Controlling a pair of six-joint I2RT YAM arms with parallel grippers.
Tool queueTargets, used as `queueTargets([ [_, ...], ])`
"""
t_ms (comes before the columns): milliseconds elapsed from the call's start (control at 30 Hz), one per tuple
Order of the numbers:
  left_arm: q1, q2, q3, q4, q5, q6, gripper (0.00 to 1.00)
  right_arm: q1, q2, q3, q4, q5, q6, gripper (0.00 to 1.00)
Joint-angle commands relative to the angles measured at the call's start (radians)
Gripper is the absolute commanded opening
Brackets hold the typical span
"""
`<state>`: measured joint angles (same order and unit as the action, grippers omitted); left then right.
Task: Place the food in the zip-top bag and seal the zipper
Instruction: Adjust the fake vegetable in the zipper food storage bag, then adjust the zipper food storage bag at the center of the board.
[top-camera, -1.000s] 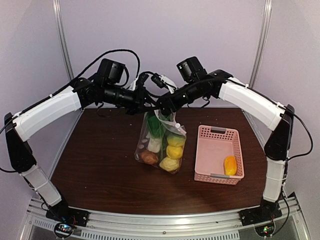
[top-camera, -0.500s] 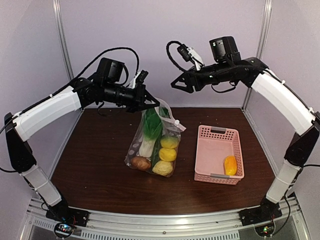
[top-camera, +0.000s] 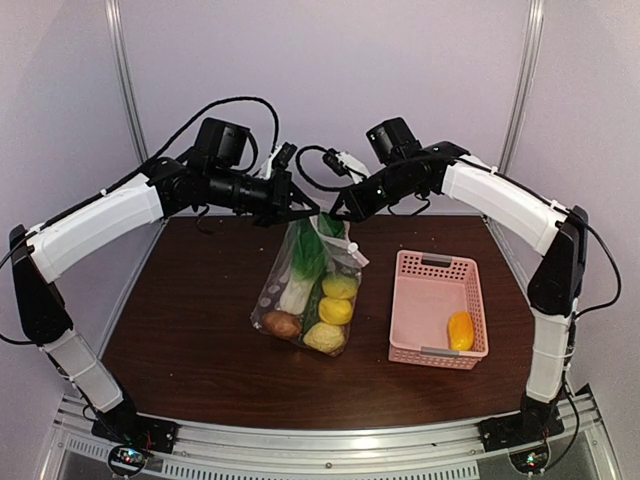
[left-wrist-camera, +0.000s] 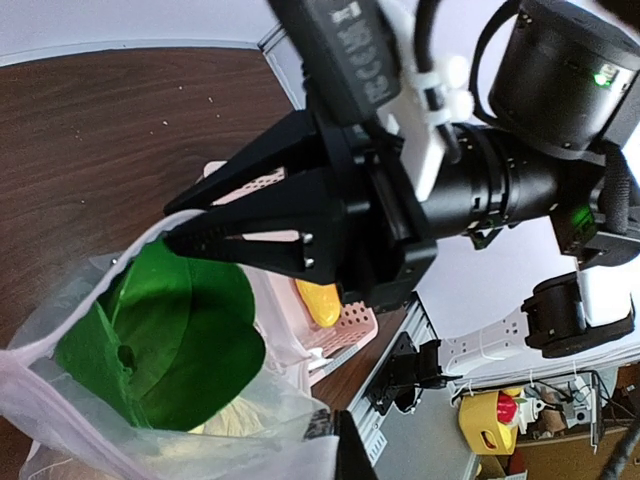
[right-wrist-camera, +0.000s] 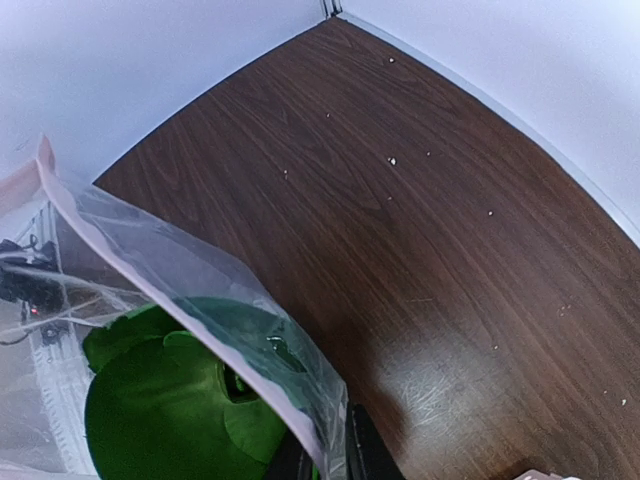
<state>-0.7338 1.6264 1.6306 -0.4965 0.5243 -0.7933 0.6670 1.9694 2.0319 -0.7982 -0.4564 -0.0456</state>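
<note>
Clear plastic is all that hangs between the two arms. The bag (top-camera: 308, 285) is held up by its mouth with its bottom on the table (top-camera: 190, 310), and it holds greens (top-camera: 308, 255) and lemons (top-camera: 337, 297). The left fingers (top-camera: 303, 212) are pressed together on one rim. The right fingers (top-camera: 339, 213) look clamped on the opposite rim: in the right wrist view the film runs down between their tips.

One orange piece (top-camera: 460, 330) lies in the basket (top-camera: 434, 262), well apart from the bag, and neither arm is free to fetch it. If either lets go, the floppy mouth may fold shut, or the bag may topple and spill. A thin pinch on slick film could also slip. Pulling the rims apart too hard could drag the bag along the table.
</note>
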Motion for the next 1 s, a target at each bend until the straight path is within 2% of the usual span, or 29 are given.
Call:
queueTargets([
  [0, 0.007, -0.011, 0.001, 0.018, -0.042, 0.039, 0.00, 0.000, -0.036, 0.079, 0.000, 0.075, -0.010, 0.14],
  [33, 0.008, -0.005, 0.007, 0.004, -0.051, 0.048, 0.00, -0.001, -0.034, 0.091, -0.005, 0.080, -0.016, 0.12],
  [67, 0.008, -0.001, 0.013, -0.013, -0.066, 0.056, 0.00, -0.002, -0.034, 0.101, -0.007, 0.078, -0.019, 0.03],
  [100, 0.011, 0.004, 0.024, -0.038, -0.092, 0.059, 0.00, -0.004, -0.035, 0.108, -0.002, 0.079, -0.017, 0.00],
  [200, 0.062, 0.027, 0.095, -0.127, -0.225, 0.096, 0.00, -0.009, -0.040, 0.117, 0.048, 0.049, -0.008, 0.00],
  [267, 0.106, 0.070, 0.247, -0.236, -0.353, 0.156, 0.00, -0.010, -0.024, 0.167, 0.067, 0.036, -0.012, 0.00],
  [367, 0.119, 0.160, 0.524, -0.368, -0.493, 0.254, 0.00, -0.012, -0.028, 0.237, 0.113, 0.096, -0.040, 0.00],
  [400, 0.119, 0.174, 0.570, -0.384, -0.487, 0.266, 0.00, -0.014, -0.035, 0.246, 0.127, 0.117, -0.051, 0.00],
  [467, 0.119, 0.180, 0.552, -0.370, -0.415, 0.268, 0.00, -0.026, -0.064, 0.166, 0.195, 0.118, -0.014, 0.00],
  [600, 0.107, 0.199, 0.359, -0.334, -0.187, 0.232, 0.00, -0.030, -0.081, 0.002, 0.189, 0.047, 0.003, 0.00],
  [667, 0.083, 0.213, 0.335, -0.350, -0.171, 0.252, 0.00, -0.034, -0.123, -0.115, 0.228, 0.059, 0.025, 0.00],
  [833, 0.052, 0.289, 0.382, -0.458, -0.102, 0.309, 0.00, -0.036, -0.219, -0.386, 0.302, 0.019, 0.094, 0.00],
  [900, 0.043, 0.310, 0.392, -0.465, -0.081, 0.314, 0.00, -0.036, -0.253, -0.425, 0.255, -0.002, 0.074, 0.08],
  [967, 0.029, 0.321, 0.405, -0.456, -0.066, 0.320, 0.00, -0.046, -0.321, -0.452, 0.214, -0.004, 0.032, 0.23],
])
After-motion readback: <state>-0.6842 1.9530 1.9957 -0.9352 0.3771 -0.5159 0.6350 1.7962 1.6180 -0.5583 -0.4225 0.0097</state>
